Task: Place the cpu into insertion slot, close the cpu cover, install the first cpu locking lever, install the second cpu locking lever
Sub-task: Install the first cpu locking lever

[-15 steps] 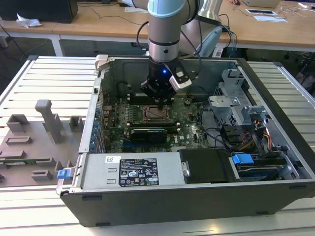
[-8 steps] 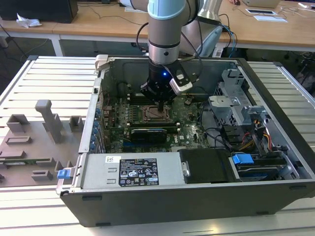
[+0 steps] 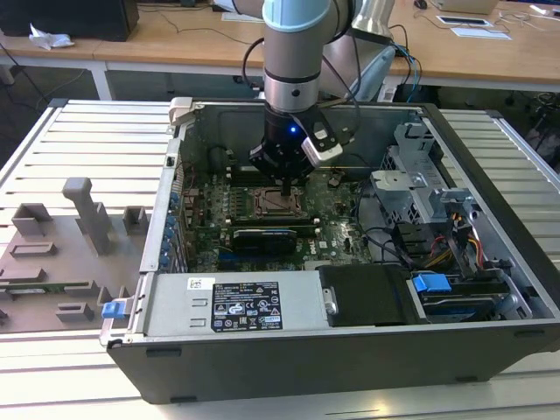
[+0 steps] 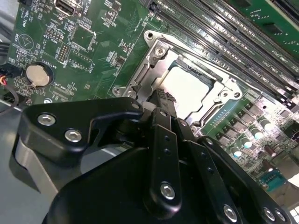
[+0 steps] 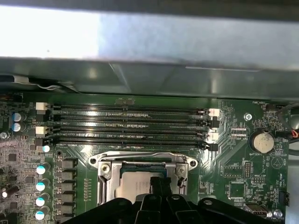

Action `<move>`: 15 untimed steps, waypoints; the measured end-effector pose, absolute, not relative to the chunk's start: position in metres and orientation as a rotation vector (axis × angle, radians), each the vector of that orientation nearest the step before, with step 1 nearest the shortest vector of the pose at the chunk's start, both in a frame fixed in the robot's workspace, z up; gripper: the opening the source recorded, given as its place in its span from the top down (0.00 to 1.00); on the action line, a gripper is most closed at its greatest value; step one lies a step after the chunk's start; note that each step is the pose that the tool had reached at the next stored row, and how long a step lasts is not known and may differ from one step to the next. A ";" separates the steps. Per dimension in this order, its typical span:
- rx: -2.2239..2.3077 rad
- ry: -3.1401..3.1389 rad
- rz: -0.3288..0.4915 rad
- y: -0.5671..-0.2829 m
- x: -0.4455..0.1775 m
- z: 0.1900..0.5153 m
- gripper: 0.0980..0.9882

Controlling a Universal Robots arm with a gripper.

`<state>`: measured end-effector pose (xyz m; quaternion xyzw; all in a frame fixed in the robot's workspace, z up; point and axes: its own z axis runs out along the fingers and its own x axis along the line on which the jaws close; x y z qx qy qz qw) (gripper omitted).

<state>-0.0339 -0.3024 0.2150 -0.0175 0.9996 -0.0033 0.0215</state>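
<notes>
Hovering over the silver-rimmed insertion slot (image 4: 187, 88), my black tool (image 4: 163, 100) meets the cover's edge beside the matte grey cpu (image 4: 191, 86); its grip is empty.

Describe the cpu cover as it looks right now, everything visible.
The cpu cover is a thin silver metal frame with a large square opening. It lies flat over the insertion slot on the green board, the pale cpu showing through it. The gripper hangs right above one edge; contact cannot be judged.
</notes>
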 end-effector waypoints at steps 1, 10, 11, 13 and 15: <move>-0.054 3.098 -0.010 -0.302 -0.034 0.216 0.99; -0.054 3.098 -0.010 -0.302 -0.034 0.222 0.99; -0.054 3.098 -0.010 -0.302 -0.034 0.222 0.99; -0.054 3.098 -0.010 -0.302 -0.034 0.223 0.99; -0.054 3.098 -0.010 -0.302 -0.034 0.225 0.99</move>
